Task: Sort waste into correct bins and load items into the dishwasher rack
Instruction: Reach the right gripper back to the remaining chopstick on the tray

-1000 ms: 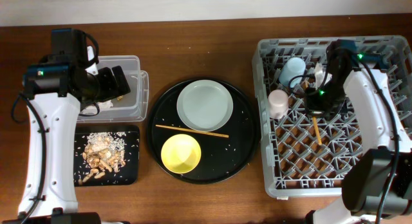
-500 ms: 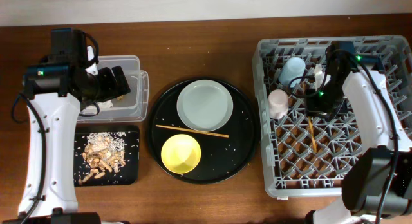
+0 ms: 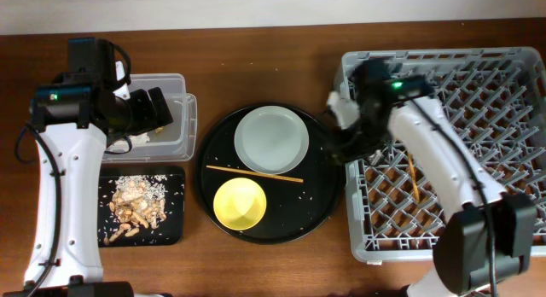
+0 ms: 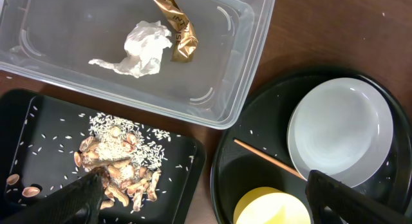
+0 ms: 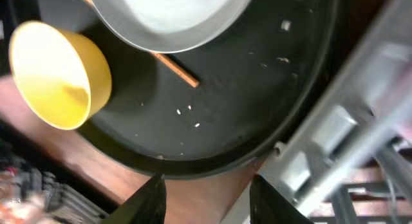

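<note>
1. Overhead: the racked chopstick [image 3: 415, 173] lies in the rack [image 3: 478, 66]. The plate [image 3: 271, 140], bowl [image 3: 240, 203] and loose chopstick [image 3: 254, 173] are unloaded, beside the right gripper [image 3: 339, 146].
2. Left wrist: the left gripper [image 4: 205, 185] is spread wide and empty. Ahead of it the waste looks sorted, with the tissue [image 4: 138, 49] and wrapper [image 4: 177, 24] in the tub [image 4: 248, 89].
3. Right wrist: the fingers [image 5: 151, 198] are parted and empty, with the loose chopstick just beyond them.

You're looking at a lab-style robot bench staged as a kitchen chore. A brown wooden table [image 3: 273, 66] stands against a plain pale wall [image 3: 256, 5]. The white left arm [image 3: 53, 186] and right arm [image 3: 439, 160] flank it. A grey dishwasher rack [image 3: 426, 56], a clear tub [image 3: 189, 126] and a black tray [image 3: 175, 229] sit directly on the wood.
</note>
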`<state>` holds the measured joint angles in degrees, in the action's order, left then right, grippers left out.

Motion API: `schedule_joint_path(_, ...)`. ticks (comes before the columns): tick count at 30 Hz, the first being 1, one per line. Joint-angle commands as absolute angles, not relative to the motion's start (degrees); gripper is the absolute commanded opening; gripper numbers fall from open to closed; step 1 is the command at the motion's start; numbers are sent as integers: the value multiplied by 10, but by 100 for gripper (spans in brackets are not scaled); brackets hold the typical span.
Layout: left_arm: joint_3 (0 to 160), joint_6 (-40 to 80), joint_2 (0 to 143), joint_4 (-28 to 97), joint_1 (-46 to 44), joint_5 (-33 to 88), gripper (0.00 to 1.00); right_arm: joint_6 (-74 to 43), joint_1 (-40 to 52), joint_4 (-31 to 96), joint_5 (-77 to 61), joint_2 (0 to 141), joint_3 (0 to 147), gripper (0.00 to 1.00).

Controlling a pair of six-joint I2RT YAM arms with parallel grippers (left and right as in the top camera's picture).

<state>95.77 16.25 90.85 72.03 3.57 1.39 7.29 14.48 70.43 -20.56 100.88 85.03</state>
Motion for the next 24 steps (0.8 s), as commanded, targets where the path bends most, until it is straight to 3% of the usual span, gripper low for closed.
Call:
schedule_joint_path(1, 957, 162, 903, 721, 37, 6, 100, 84, 209, 687, -123, 1009, 838, 41)
schedule_joint_path(13, 957, 162, 903, 721, 37, 6, 100, 173, 316, 456, -70, 1010, 673, 41)
schedule_joint_path(24, 957, 162, 903, 721, 37, 6, 100, 180, 323, 308, -70, 1010, 591, 41)
